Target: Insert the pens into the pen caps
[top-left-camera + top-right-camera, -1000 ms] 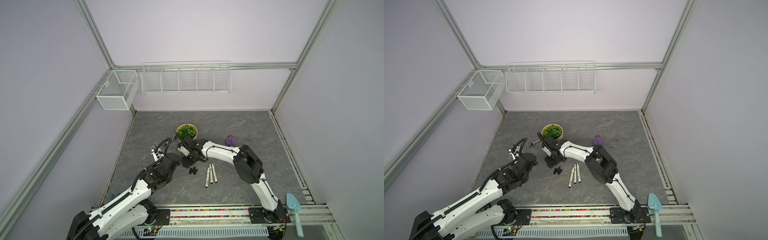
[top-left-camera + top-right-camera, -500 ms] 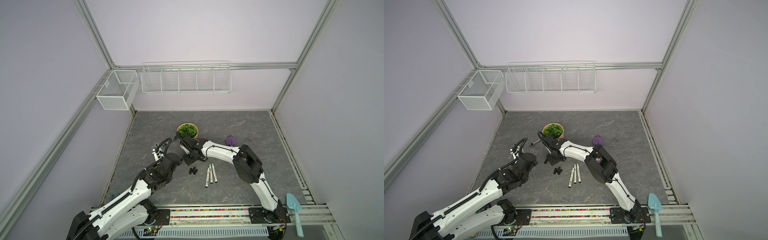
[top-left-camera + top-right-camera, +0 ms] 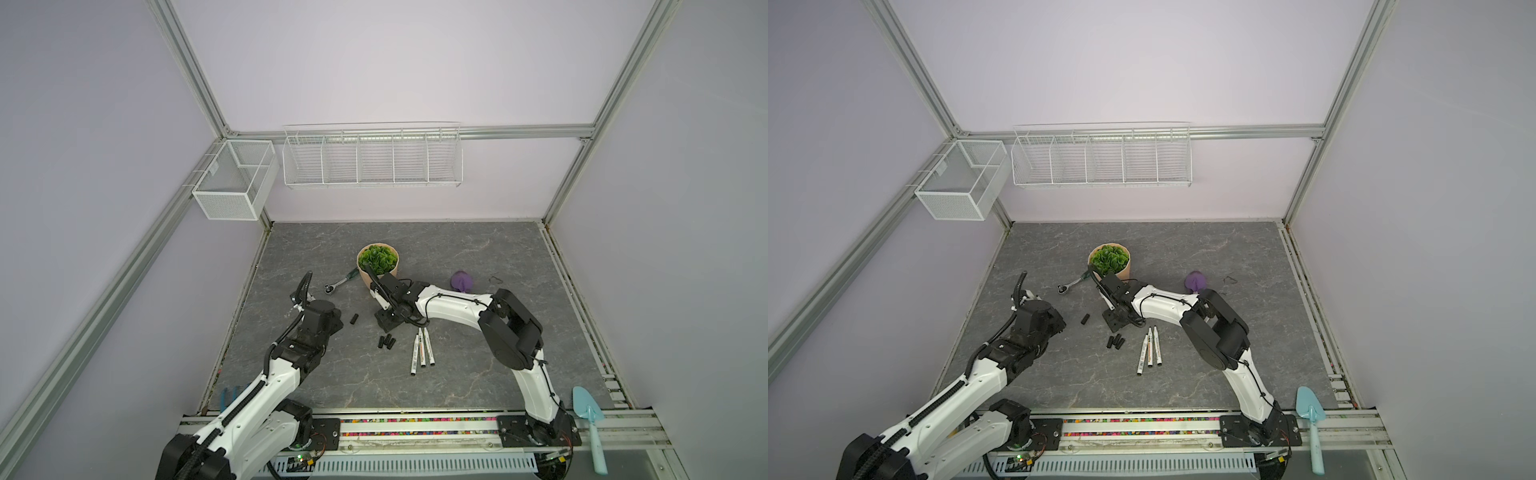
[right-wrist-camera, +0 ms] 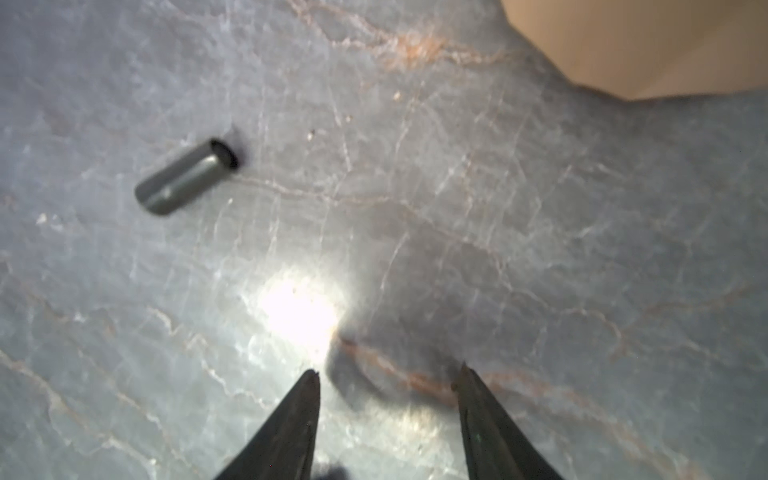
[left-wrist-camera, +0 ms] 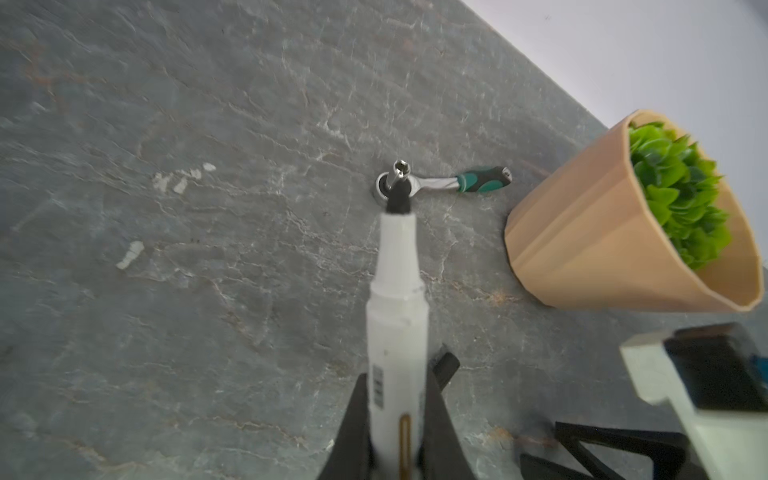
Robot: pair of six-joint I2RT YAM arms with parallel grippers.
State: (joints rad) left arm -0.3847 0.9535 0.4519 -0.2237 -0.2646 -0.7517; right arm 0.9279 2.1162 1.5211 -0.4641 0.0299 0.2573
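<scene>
left fingers (image 5: 360, 409): pinched on the barrel of one pen (image 5: 397, 286). the white body runs out past the fingertips, bare dark nib foremost. in the left wrist view the nib lines up with the head of the ratchet wrench (image 5: 446, 183); whether they touch i cannot tell.

right fingers (image 4: 305, 403): spread, with only bare desk (image 4: 540, 249) showing through the gap. they hang low over the desk, close to the base of the plant pot (image 3: 377, 270), which stands toward the back edge, left of its middle.

lone cap (image 4: 187, 183) (image 3: 353, 319) (image 3: 1085, 319): lies on its side with the open mouth visible, on the desk between the two arms and apart from both.

three caps (image 3: 386, 342): lie side by side, touching, just on the front-edge side of the right fingers.

three pens (image 3: 422, 352): lie side by side just to the right of those caps. narrow ends point toward the back edge, and the barrels fan slightly apart toward the front edge.

the wrench lies on the left-edge side of the pot, handle toward it. purple scoop (image 3: 462, 281): sits on the right-edge side of the pot, well apart from the pens.
</scene>
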